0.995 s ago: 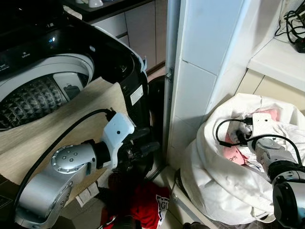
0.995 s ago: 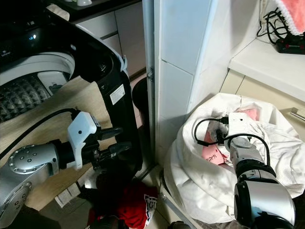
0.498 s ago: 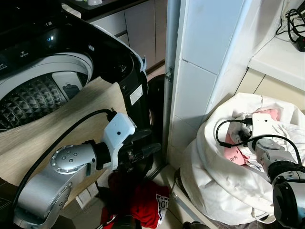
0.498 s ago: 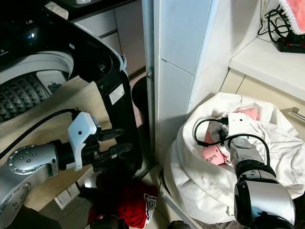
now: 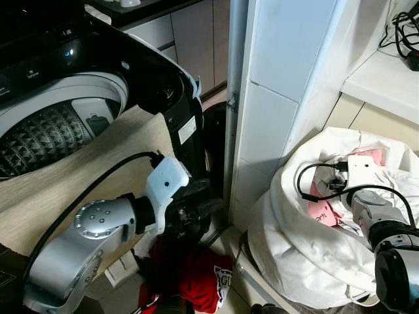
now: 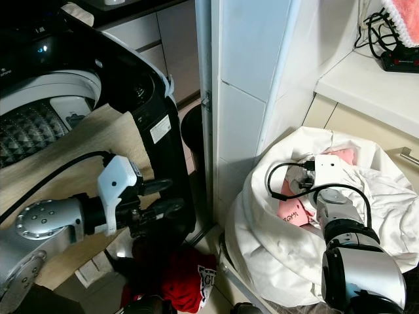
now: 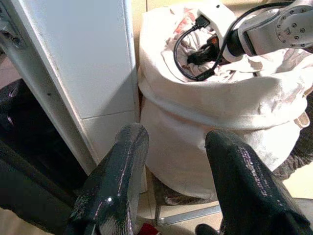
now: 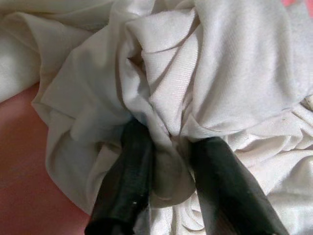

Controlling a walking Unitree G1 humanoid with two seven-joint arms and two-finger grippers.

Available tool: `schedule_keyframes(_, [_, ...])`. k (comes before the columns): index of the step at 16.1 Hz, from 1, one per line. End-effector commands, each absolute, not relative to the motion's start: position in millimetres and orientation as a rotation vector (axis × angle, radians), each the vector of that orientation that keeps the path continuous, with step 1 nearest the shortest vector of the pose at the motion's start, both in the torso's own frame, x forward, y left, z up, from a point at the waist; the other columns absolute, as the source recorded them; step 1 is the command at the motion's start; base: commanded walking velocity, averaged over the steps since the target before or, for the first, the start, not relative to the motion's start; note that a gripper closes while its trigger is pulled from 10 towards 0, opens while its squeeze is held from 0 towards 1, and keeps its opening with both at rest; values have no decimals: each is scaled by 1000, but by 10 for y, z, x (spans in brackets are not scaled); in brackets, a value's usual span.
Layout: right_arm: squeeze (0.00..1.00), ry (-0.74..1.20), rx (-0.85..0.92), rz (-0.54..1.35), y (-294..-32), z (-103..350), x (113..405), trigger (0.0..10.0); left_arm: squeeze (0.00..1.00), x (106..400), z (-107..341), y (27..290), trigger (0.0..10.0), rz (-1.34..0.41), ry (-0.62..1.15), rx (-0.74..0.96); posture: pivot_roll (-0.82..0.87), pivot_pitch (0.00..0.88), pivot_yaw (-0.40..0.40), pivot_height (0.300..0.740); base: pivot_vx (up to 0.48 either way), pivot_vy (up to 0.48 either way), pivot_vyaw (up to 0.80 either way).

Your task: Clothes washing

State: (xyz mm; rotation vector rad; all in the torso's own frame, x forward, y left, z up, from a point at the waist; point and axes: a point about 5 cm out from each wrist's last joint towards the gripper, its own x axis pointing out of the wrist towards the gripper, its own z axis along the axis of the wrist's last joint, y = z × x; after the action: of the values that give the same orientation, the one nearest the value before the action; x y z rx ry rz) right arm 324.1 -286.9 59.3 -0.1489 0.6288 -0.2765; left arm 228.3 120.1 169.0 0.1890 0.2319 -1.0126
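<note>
- your right gripper [image 8: 168, 196] is down inside the white laundry bag [image 5: 308, 248], its two black fingers [image 8: 129, 181] pressed into a fold of white cloth [image 8: 195, 88] with a bunch of fabric pinched between them; read it as clenched on the cloth.
- the cloth lies straight ahead of those fingers, touching them, its folds running away along the finger line. pink fabric [image 8: 19, 161] sits just beside it in the same bag.
- the washing machine drum [image 5: 46, 134] stands open, up and to your left, well apart from the bag, with a white tiled wall corner [image 5: 262, 111] between the two. the lift has to clear the bag's rim and then swing left round that corner.
- your left gripper [image 7: 171, 181] hangs released and empty, fingers spread, low beside the machine's black front and pointing toward the bag. it is the arm nearer the drum.
- a red garment [image 5: 196, 278] lies on the floor below the left arm, outside both bag and drum.
</note>
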Motion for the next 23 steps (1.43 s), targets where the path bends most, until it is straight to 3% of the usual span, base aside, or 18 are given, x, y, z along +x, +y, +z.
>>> schedule_keyframes(1, [0,635,-134,-299,-2915,575,3207,0,0,2287,1684,1184,10000,-1018,228,194,47,60,66,740,0,0,0])
schedule_keyframes(5, [0,577,-98,-311,-2981,609,3193,0,0,2319,1641,1138,10000,-993,211,183,6,29,48,740,0,0,0])
schedule_keyframes(10, [0,292,-93,-216,-3050,1068,3134,0,0,2538,1700,1013,10000,-875,83,152,-71,15,42,740,0,0,0])
schedule_keyframes(13, [0,162,-157,-64,-3037,1608,2955,0,0,2737,1888,1006,10000,-776,-29,134,-96,19,49,740,0,0,0])
schedule_keyframes(15, [0,22,-84,43,-2990,2078,2868,0,0,2824,2059,953,10000,-781,-104,77,-109,17,52,740,0,0,0])
schedule_keyframes(16, [0,-102,-51,205,-2837,2509,2778,0,0,2852,2201,864,10000,-820,-163,37,-113,14,53,740,0,0,0])
schedule_keyframes(20, [0,-171,-53,527,-2539,2922,2585,0,0,2855,2351,727,10000,-911,-237,36,-122,9,47,740,0,0,0])
schedule_keyframes(21, [0,-209,-38,699,-2370,3090,2491,0,1000,2887,2487,679,10000,-937,-266,-59,-123,4,39,740,0,0,0])
schedule_keyframes(23, [0,-233,-17,792,-2261,3162,2455,0,1000,2909,2601,632,10000,-967,-302,-120,-125,0,32,740,0,0,0])
